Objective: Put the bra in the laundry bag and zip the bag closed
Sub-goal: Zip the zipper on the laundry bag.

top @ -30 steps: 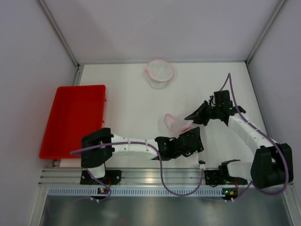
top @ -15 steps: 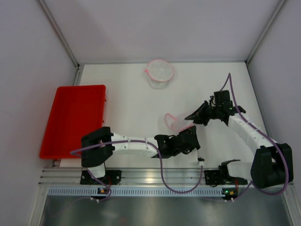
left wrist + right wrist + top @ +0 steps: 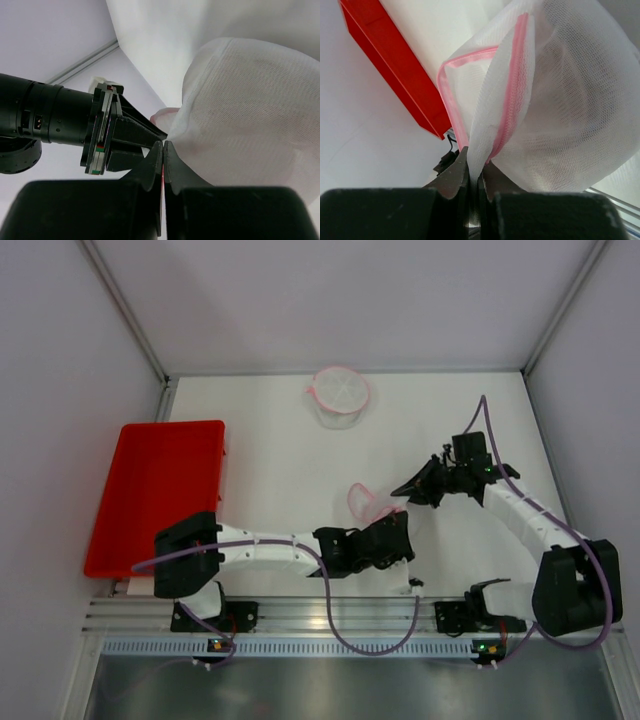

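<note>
The bag (image 3: 368, 502) sits just off the middle of the table (image 3: 270, 450), toward 4 o'clock, pinched between the two grippers. It is white mesh with a pink zip, puffed out like a little balloon.

The left gripper (image 3: 392, 522) reaches it from about 7 o'clock. Seen from its own wrist, the left gripper (image 3: 163, 146) has its jaws pressed tight together, with a thin pink edge of the bag (image 3: 250, 110) caught between them.

The right gripper (image 3: 399, 490) comes in from 2 o'clock. Its wrist camera shows the right gripper (image 3: 473, 162) closed hard on a fold of the mesh just beside the zip (image 3: 512, 80), which runs up the bag (image 3: 565, 130) from the fingertips. The two grippers are close to each other, nearly tip to tip.

What is inside the bag I cannot tell, nor whether its underside touches the table.

At 12 o'clock, near the far wall, lies a round mesh piece (image 3: 340, 395) with a pink rim, well apart from the arms. At 9 o'clock, by the left edge, sits a red tray (image 3: 155, 490).
</note>
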`<state>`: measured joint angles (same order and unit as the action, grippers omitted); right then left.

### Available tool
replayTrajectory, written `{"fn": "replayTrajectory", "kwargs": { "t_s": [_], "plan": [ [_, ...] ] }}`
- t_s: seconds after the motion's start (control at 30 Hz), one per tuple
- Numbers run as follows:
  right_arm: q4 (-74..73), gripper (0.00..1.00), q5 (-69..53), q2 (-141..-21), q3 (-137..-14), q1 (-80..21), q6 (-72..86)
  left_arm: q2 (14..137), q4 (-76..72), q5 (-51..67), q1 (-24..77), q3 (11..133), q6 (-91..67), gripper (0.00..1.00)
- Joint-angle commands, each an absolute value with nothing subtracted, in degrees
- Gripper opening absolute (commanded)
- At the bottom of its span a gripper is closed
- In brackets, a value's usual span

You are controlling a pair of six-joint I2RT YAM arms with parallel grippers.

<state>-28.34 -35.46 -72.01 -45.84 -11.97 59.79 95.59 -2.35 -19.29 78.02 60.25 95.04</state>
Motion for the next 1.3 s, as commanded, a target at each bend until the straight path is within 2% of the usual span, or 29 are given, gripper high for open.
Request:
{"fn": "replayTrajectory", "kwargs": {
  "t_s": [0.0, 0.3, 0.33, 0.37, 0.4, 0.43, 0.47, 0.57, 0.87, 1.0, 1.23, 1.27],
  "plan": [
    [-26.03, 0.0, -34.36, -72.6, -48.34, -12.13, 57.31, 90.89, 1.74, -19.42, 78.31, 58.36, 91.5, 0.0],
    [-21.11, 0.01, -39.7, -74.79, -49.66, -11.25, 54.32, 87.28, 3.25, -18.9, 79.45, 55.99, 84.13, 0.0],
    [-21.35, 0.1, -40.77, -75.67, -50.18, -11.34, 52.92, 87.1, 3.34, -18.9, 79.45, 55.9, 83.85, 0.0],
    [-22.23, 0.36, -41.3, -75.93, -51.75, -11.34, 51.43, 87.19, 3.34, -19.16, 79.45, 55.9, 83.76, 0.0],
    [-24.5, 0.47, -41.66, -76.11, -52.64, -11.25, 49.85, 87.45, 3.34, -19.33, 79.45, 55.9, 83.5, 0.0],
    [-25.74, 0.54, -41.83, -75.85, -53.43, -11.08, 47.22, 87.54, 3.34, -19.34, 79.37, 56.42, 83.06, 0.0],
    [-26.71, 0.66, -41.84, -75.59, -54.31, -10.38, 46.15, 87.71, 3.25, -19.34, 79.37, 56.69, 82.71, 0.0],
    [-33.72, 0.79, -41.57, -74.53, -55.71, -8.79, 40.71, 88.15, 2.11, -19.34, 79.28, 57.04, 82.44, 0.0],
    [-42.97, 0.78, -40.69, -71.11, -54.76, -8.17, 36.03, 89.3, -2.02, -20.13, 79.19, 58.27, 83.5, 0.0],
    [-42.19, 0.76, -44.28, -70.75, -51.69, -8.61, 38.58, 89.3, -2.72, -20.3, 79.19, 59.06, 83.76, 0.0],
    [-36.83, 0.66, -45.61, -73.65, -50.27, -12.83, 42.27, 89.21, -3.34, -19.42, 79.19, 59.15, 83.41, 0.0],
    [-36.22, 0.56, -45.62, -74.17, -50.53, -13.01, 42.19, 89.12, -3.34, -19.42, 79.19, 58.98, 83.23, 0.0]
  ]
}}
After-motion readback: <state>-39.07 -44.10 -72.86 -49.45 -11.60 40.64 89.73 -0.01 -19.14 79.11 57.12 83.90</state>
